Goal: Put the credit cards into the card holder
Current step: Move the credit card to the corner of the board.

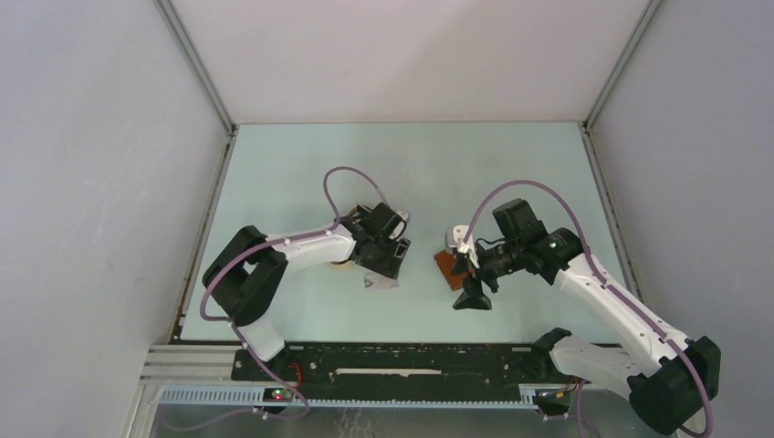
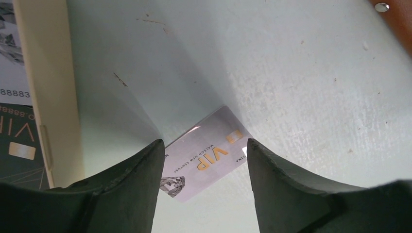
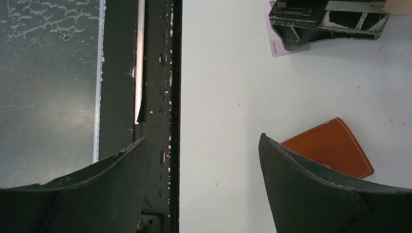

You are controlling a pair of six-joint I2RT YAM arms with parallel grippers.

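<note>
A pale lilac credit card (image 2: 209, 155) marked VIP lies flat on the table between the open fingers of my left gripper (image 2: 204, 143). It also shows in the top view (image 1: 380, 283) just under that gripper (image 1: 385, 266). Two more cards, one dark (image 2: 14, 141) and one white (image 2: 12, 73), lie in the tan tray. The reddish-brown card holder (image 1: 448, 265) lies shut on the table, and shows beside one fingertip in the right wrist view (image 3: 330, 150). My right gripper (image 3: 203, 138) is open and empty, hovering just near of the holder (image 1: 473, 294).
The tan tray (image 2: 48, 97) sits left of the loose card, partly under my left arm (image 1: 340, 265). The black rail at the table's near edge (image 3: 155, 97) runs below my right gripper. The enclosure walls stand at left, right and back.
</note>
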